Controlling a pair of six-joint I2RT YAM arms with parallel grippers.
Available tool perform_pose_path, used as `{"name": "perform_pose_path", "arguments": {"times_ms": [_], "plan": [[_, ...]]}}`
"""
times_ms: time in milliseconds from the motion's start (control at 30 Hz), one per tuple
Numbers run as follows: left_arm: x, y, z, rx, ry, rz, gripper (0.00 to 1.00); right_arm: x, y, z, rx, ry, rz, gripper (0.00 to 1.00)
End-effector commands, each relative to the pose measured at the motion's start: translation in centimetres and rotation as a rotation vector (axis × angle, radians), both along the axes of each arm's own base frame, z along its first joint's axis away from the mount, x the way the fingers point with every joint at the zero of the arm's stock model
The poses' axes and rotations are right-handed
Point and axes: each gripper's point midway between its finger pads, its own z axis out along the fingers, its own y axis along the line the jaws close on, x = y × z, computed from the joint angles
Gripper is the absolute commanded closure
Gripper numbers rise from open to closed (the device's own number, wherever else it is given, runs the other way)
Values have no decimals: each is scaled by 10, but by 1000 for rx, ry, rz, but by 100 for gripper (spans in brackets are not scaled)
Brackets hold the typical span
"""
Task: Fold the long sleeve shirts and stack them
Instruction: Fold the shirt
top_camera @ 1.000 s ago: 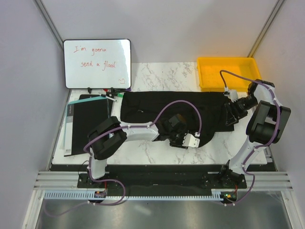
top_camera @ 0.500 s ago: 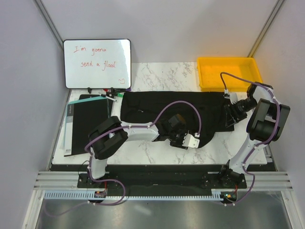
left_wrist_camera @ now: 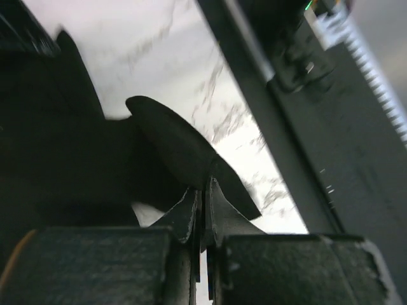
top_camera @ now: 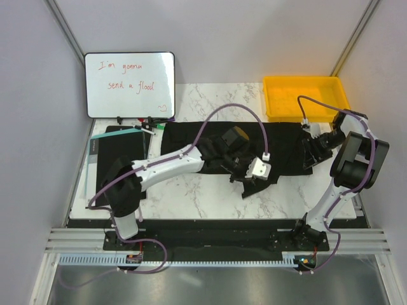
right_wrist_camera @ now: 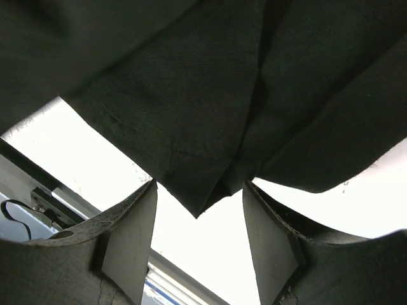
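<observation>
A black long sleeve shirt (top_camera: 191,143) lies spread across the marble table, from the middle left to the right side. My left gripper (top_camera: 248,181) is over the shirt's near edge, shut on a fold of its cloth. A flap of that cloth hangs below it. In the left wrist view the jaws (left_wrist_camera: 205,190) meet on the dark shirt cloth (left_wrist_camera: 172,143), held above the table. My right gripper (top_camera: 311,151) is at the shirt's right end and stands open. A corner of the shirt (right_wrist_camera: 191,127) points into the gap between its fingers (right_wrist_camera: 130,238), untouched.
A whiteboard (top_camera: 129,84) with red writing leans at the back left, with markers (top_camera: 145,122) at its foot. A flat black board (top_camera: 117,162) with a pale edge lies left of the shirt. A yellow bin (top_camera: 305,96) sits at the back right. Bare marble (top_camera: 191,197) runs along the near side.
My left gripper has shut on the shirt's near edge and moved toward the far side, lifting the cloth as the arm stretched out. The right gripper has barely moved.
</observation>
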Motion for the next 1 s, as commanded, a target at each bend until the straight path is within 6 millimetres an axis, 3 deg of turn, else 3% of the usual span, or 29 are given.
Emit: {"name": "perform_pose_path", "arguments": {"times_ms": [0,133,200,233,267,300,367,400,500,567,733,967], "plan": [[-47,21,58,-22,304,-86,98,10,-6,11,-8,-50,-9,36],[-10,25,47,49,597,85,98,8,-9,10,-13,-48,-11,36],[13,31,45,49,652,159,90,6,-11,8,-15,-40,-12,35],[16,34,42,46,634,164,85,6,-12,7,-19,-41,-14,35],[14,39,46,29,585,155,70,7,-14,5,-22,-43,-18,35],[14,48,26,62,532,181,65,7,-17,4,-25,-41,-25,34],[23,62,22,53,420,207,47,6,-22,4,-26,-42,-32,32],[30,76,5,94,391,257,41,6,-23,4,-30,-44,-30,31],[66,125,-13,128,354,428,29,6,-33,6,-50,-56,-34,28],[93,165,-27,169,331,559,29,5,-30,10,-10,-66,-28,27],[130,252,-59,294,243,777,30,-9,-16,9,77,-42,23,28],[176,310,-74,345,274,1028,31,-9,-5,-5,149,4,5,28]]}}
